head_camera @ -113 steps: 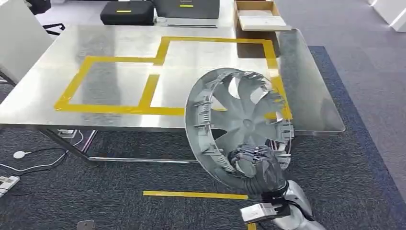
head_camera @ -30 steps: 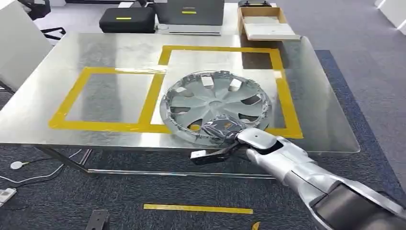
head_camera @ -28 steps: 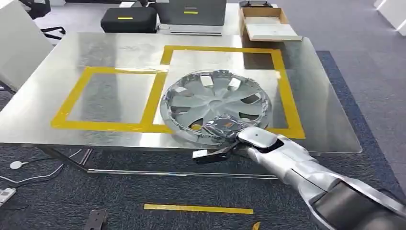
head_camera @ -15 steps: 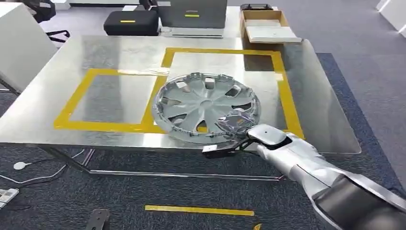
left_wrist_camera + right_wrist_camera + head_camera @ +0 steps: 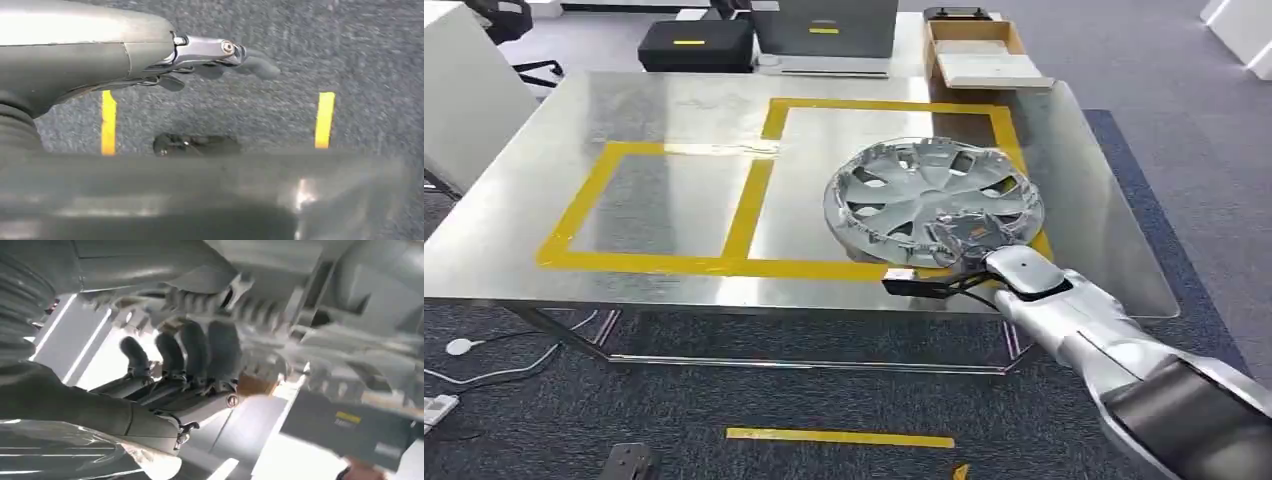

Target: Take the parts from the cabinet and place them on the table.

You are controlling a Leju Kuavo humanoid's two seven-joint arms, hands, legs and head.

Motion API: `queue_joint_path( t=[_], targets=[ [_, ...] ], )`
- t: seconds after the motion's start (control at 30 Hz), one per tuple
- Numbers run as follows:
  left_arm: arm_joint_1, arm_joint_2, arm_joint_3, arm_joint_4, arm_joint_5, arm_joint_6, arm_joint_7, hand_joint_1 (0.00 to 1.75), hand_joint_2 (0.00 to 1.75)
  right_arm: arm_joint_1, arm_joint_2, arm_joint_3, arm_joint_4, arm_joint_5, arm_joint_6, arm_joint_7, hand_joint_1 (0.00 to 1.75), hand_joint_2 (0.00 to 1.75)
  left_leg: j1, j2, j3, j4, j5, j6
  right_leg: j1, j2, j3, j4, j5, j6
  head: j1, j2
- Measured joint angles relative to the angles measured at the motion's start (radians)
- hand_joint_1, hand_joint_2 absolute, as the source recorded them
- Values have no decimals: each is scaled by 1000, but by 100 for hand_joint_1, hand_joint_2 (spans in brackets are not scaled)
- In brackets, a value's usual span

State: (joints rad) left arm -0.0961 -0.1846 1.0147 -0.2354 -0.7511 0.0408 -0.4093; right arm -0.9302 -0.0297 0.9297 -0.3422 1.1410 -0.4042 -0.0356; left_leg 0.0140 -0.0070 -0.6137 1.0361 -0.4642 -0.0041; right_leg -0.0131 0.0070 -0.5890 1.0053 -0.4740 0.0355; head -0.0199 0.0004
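The right robot hand (image 5: 969, 240) grips the near rim of the wheel cover (image 5: 932, 200), fingers (image 5: 192, 352) curled over its edge, above the bench (image 5: 624, 265) inside the right yellow-taped square (image 5: 769, 125). The left robot hand (image 5: 220, 62) hangs empty, fingers loosely extended. Releasing while it seems tilted could let it slide toward 4 o'clock over the tape.
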Motion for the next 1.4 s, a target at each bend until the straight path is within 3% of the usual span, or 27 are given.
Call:
queue_joint_path(
  t=[0.07,0.1,0.3,0.33,0.37,0.4,0.43,0.47,0.5,0.57,0.6,0.63,0.67,0.73,0.8,0.83,0.87,1.0,1.03,1.13,1.2,1.23,1.27,1.33,1.37,1.4],
  targets=[
    [2,1,0,0,0,11,3,0,0,-1,-4,-27,0,-3,-28,20,0,0,4,1,4,-11,9,19,-5,-1,-6,0,-8,13,0,0],
    [1,0,0,0,0,15,3,0,0,-3,-8,-38,0,-6,-36,25,0,0,3,2,4,-12,9,25,-5,-2,-21,27,-29,14,5,0],
    [0,0,0,0,0,16,3,0,0,-4,-8,-46,0,-7,-38,25,0,0,3,1,4,-12,9,28,-5,-3,-33,54,-46,14,7,0],
    [0,0,0,0,0,17,4,0,0,-5,-8,-53,0,-8,-40,26,0,0,3,2,4,-12,10,31,-5,-2,-45,80,-59,14,9,0],
    [-1,0,0,0,0,18,5,0,0,-4,-8,-70,0,-10,-48,24,0,0,0,2,3,-12,9,34,-5,-2,-107,209,-111,15,7,0],
    [3,0,0,0,-10,20,13,0,0,9,-12,-136,-8,12,-130,6,0,0,-7,-1,6,-10,6,38,-4,-2,-131,213,-49,8,9,0],
    [2,0,0,0,-12,20,13,0,0,9,-12,-155,-19,12,-153,3,0,0,-7,-1,8,-10,5,37,-2,-3,-82,106,5,1,9,0],
    [2,0,0,0,-13,20,13,0,0,8,-12,-176,-29,11,-173,-1,0,0,-7,-1,8,-10,3,33,1,-4,-50,31,26,-5,9,0],
    [1,0,0,0,-16,19,13,0,0,7,-11,-197,-39,8,-194,-6,0,0,-14,-1,3,-7,1,29,5,-5,-25,10,13,-6,8,0],
    [2,0,0,0,-18,15,11,0,0,11,-11,-228,-57,5,-216,-14,0,0,-11,0,2,-9,5,20,7,-5,-28,9,13,-7,8,0],
    [3,-1,0,0,-18,15,8,0,0,16,-11,-250,-73,3,-225,-23,0,0,-9,0,4,-14,6,13,10,-5,-28,10,11,-13,8,0],
    [3,-1,0,0,-19,14,5,0,0,18,-11,-268,-86,2,-231,-31,0,0,-11,-1,6,-13,3,7,3,-6,-22,1,16,-19,10,0],
    [3,0,0,0,-20,14,3,0,0,19,-11,-290,-101,-2,-234,-42,0,0,-8,1,2,3,-14,0,-1,-9,-18,-3,24,-25,7,0],
    [2,0,0,0,-25,14,3,0,0,20,-5,-323,-127,-6,-243,-61,0,0,-6,1,-28,84,-73,-7,-1,-9,-18,-2,24,-29,6,0],
    [2,0,0,0,-29,17,4,0,0,32,-2,-354,-154,-11,-246,-85,0,0,-4,1,-91,246,-151,-14,1,-9,-19,-1,25,-31,6,0],
    [3,0,0,0,-29,21,3,0,0,44,-1,-372,-173,-22,-250,-106,0,0,-4,1,-102,280,-161,-15,1,-9,-20,1,25,-31,6,0],
    [4,0,0,0,-30,24,-3,0,0,61,0,-386,-196,-34,-255,-125,0,0,-4,1,-94,271,-146,-15,2,-9,-20,2,25,-31,6,0],
    [5,0,0,0,-30,33,-19,0,0,111,0,-447,-303,-60,-275,-189,0,0,-4,1,21,51,-26,-8,2,-10,-24,10,24,-31,6,0],
    [3,0,0,0,-30,35,-22,0,0,122,0,-466,-338,-66,-276,-200,0,0,-5,1,48,1,-35,-3,4,-9,-28,12,26,-25,7,0],
    [7,0,0,0,-29,42,-23,0,0,163,0,-505,-420,-104,-276,-238,0,0,-12,-1,38,-5,-22,10,4,-9,-36,10,38,-6,7,0],
    [12,0,0,0,-29,43,-23,0,0,189,0,-527,-459,-113,-276,-248,0,0,-6,3,36,-23,-3,30,1,-8,-44,11,37,7,7,0],
    [11,2,0,0,-29,44,-24,0,0,196,0,-534,-472,-115,-276,-251,0,0,-7,6,30,-23,5,36,0,-7,-61,28,7,10,9,0],
    [10,2,0,0,-29,44,-24,0,0,201,0,-541,-487,-115,-276,-253,0,0,-8,6,20,-23,12,44,1,-7,-78,83,-47,12,11,0],
    [10,2,0,0,-29,44,-25,0,0,213,0,-549,-505,-121,-276,-254,0,0,-9,7,-1,-23,27,45,1,-7,-128,247,-145,16,11,0],
    [10,2,0,0,-29,45,-26,0,0,224,0,-552,-517,-139,-276,-266,0,0,-9,7,-12,-23,34,46,1,-7,-139,302,-167,17,12,0],
    [10,2,0,0,-29,45,-28,0,0,243,0,-560,-536,-169,-276,-288,0,0,-9,7,-22,-22,42,46,0,-7,-131,316,-158,18,12,0]
  ],
)
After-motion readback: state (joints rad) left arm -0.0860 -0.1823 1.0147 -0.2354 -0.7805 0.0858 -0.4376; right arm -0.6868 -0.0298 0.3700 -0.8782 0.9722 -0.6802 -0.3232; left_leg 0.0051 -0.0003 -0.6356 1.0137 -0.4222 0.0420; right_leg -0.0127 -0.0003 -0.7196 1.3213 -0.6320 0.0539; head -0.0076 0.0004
